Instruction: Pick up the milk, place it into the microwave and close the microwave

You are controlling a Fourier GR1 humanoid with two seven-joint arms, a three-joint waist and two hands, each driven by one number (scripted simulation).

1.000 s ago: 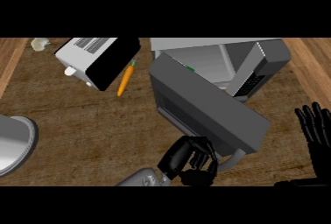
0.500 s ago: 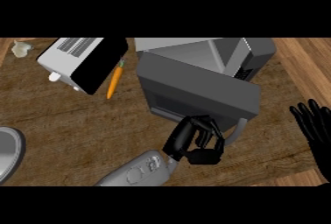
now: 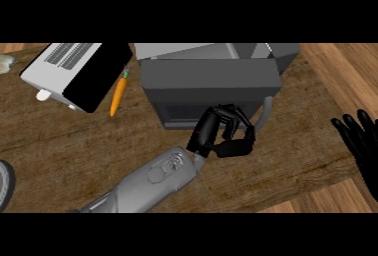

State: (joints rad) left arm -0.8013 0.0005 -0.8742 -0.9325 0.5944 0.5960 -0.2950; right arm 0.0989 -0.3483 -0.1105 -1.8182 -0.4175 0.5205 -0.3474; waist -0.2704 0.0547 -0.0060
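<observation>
The microwave [image 3: 210, 82], a dark grey box with a glass-panelled door, is seen at the middle of the wooden desk [image 3: 88, 145]; its door is still partly open, so part of the inside shows behind it, but the milk cannot be made out anywhere. The door is not latched.

Just in front of the microwave door, the left robot hand [image 3: 221, 134] is seen with its black fingers curled in on themselves, held near the pale door handle [image 3: 267, 112]; whether the handle is touched cannot be told. Nothing is seen inside the curl. Its smooth grey forearm runs down to the lower edge.

Left of the microwave, a white and black toaster [image 3: 70, 75] with slotted top is lying at an angle, and a slim orange carrot [image 3: 117, 95] is lying between the two. Far right of the microwave, the right robot hand [image 3: 360, 137] is resting wide, fingers straight, cut off by the edge. A grey curved rim [image 3: 4, 185] is cut off far left.
</observation>
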